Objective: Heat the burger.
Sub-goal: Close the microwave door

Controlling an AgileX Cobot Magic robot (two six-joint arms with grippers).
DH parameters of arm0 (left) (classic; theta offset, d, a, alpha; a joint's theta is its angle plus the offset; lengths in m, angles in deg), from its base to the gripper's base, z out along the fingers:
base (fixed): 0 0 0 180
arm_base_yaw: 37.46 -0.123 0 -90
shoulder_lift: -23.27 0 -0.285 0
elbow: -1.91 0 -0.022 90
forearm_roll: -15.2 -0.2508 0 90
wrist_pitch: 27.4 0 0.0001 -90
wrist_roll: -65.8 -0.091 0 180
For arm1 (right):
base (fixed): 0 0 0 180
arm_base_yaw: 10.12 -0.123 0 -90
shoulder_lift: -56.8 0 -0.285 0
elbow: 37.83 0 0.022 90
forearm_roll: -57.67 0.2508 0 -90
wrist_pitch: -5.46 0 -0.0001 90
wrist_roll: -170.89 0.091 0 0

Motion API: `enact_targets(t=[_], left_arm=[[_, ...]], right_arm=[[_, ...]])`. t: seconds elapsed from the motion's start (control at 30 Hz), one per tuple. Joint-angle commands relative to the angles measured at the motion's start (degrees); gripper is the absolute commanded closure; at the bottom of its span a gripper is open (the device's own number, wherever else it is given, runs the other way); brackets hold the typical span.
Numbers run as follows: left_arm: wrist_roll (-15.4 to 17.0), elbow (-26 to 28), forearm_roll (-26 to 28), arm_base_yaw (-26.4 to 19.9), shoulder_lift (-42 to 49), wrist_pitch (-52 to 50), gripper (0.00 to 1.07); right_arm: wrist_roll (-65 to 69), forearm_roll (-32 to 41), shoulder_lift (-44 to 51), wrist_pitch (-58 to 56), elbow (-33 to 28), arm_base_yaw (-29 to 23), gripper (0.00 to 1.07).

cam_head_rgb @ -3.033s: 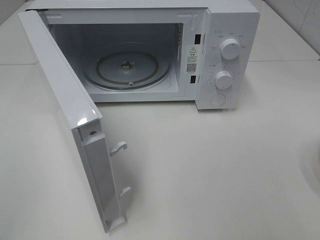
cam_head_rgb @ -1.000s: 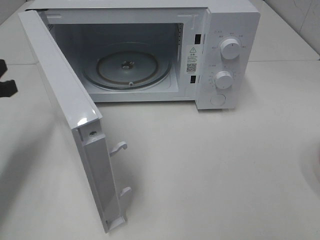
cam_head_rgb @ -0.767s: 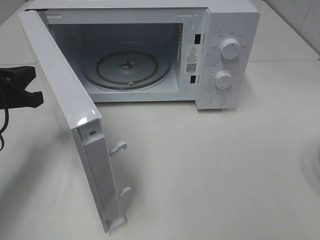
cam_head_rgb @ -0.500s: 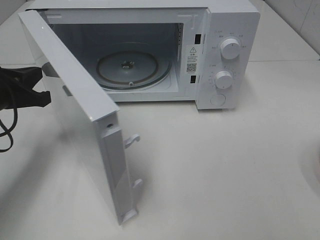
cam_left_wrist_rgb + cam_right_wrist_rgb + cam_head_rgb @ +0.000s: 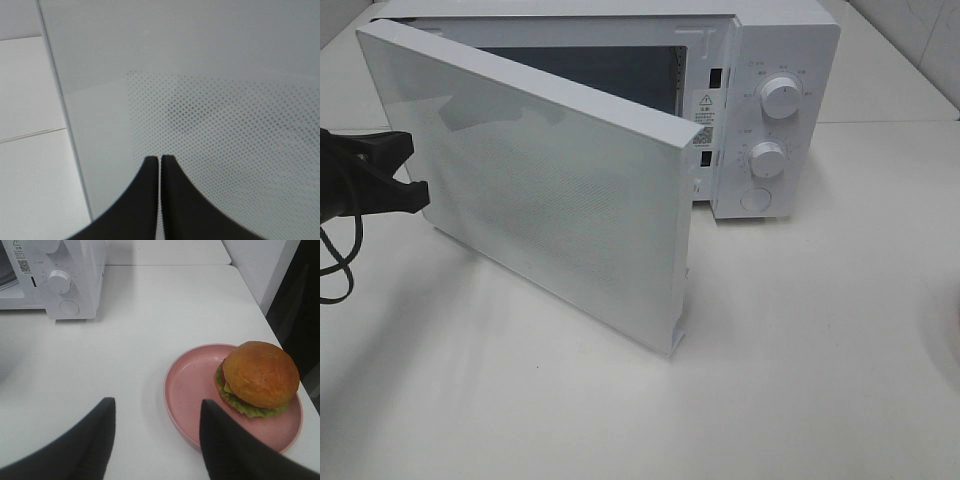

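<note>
A white sticker (image 5: 705, 113) on the microwave (image 5: 780, 60) front frame, beside the door opening, carries a warning triangle and a QR code above and below small print too fine to read. Tiny markings ring the two control dials (image 5: 780, 98), also illegible.
</note>
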Motion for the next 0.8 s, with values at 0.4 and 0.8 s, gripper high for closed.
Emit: enact_targets(t=[0.4,0.8], left_arm=[[0.23,4.53,2.92,4.81,0.0,1.6,1.06],[0.0,9.11,4.87,6.42,-4.01,2.58,1.06]], right_arm=[[-0.69,-0.17,1.72,0.46,-0.17,0.23,0.62],[-0.69,-0.17,1.72,0.46,-0.17,0.23,0.62]])
